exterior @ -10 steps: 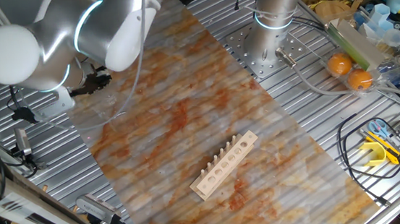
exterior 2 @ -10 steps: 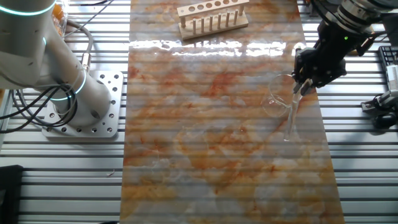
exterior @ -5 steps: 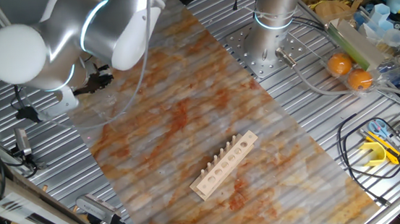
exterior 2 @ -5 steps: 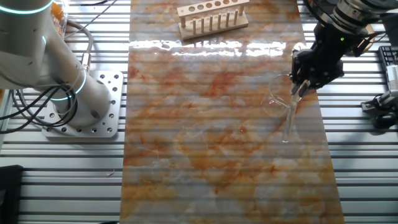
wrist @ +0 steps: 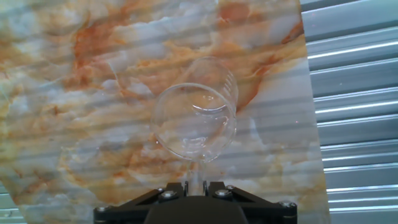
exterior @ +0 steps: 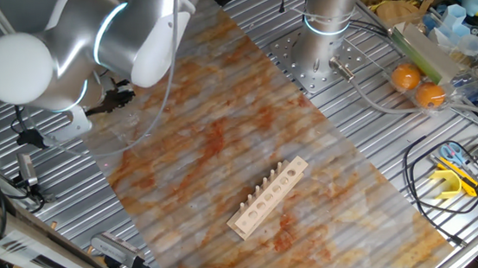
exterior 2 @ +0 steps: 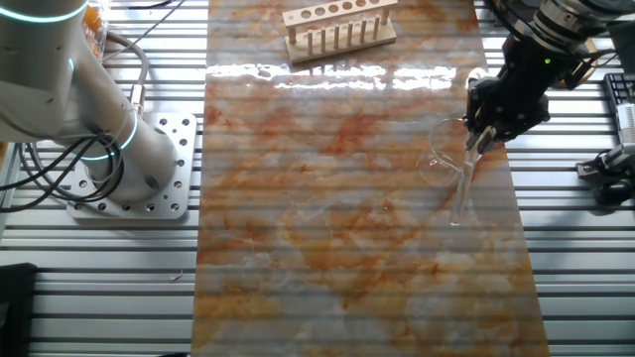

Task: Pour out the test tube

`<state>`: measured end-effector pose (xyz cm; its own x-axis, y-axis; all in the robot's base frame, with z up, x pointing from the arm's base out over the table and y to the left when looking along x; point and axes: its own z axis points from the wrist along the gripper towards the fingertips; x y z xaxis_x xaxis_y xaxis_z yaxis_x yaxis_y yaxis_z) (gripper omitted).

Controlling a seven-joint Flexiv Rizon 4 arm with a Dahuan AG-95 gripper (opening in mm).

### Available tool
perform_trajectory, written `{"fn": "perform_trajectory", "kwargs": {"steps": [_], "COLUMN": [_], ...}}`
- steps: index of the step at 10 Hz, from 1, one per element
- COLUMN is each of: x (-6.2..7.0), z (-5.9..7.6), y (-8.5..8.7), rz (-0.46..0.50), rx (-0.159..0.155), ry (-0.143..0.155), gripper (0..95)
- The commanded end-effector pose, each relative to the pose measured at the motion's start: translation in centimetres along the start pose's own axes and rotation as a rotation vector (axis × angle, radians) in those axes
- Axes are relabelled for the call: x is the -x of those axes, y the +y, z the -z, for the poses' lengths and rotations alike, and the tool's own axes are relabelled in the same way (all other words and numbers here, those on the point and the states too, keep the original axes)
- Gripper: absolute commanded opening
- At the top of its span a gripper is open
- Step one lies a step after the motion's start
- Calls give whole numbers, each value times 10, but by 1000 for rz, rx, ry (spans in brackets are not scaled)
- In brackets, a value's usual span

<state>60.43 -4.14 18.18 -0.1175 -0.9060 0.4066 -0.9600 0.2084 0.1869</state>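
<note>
The test tube, a thin clear glass tube, hangs tilted from my gripper, which is shut on its upper part. In the hand view the test tube runs from between the black fingers up to the near rim of the clear glass beaker, which stands upright on the marbled mat. From the side the beaker is just left of the tube and the gripper is above its right edge. In the view from the other side the gripper is mostly hidden under the arm, and the tube is too faint to make out.
A pale wooden rack stands at the mat's far end, also seen as the rack. The second arm's base is bolted left of the mat. Oranges, cables and tools lie on the ribbed metal table.
Hardly anything differs: the arm and gripper shifted very slightly, with the test tube still held tilted beside the beaker.
</note>
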Motion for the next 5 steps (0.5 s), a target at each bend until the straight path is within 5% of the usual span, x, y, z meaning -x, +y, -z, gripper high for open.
{"fn": "perform_trajectory", "kwargs": {"steps": [1, 5], "x": [2, 5], "z": [0, -1], "y": [0, 0], "rz": [-3, -3], "rx": [0, -2], "ry": [10, 28], "gripper": [0, 0]}}
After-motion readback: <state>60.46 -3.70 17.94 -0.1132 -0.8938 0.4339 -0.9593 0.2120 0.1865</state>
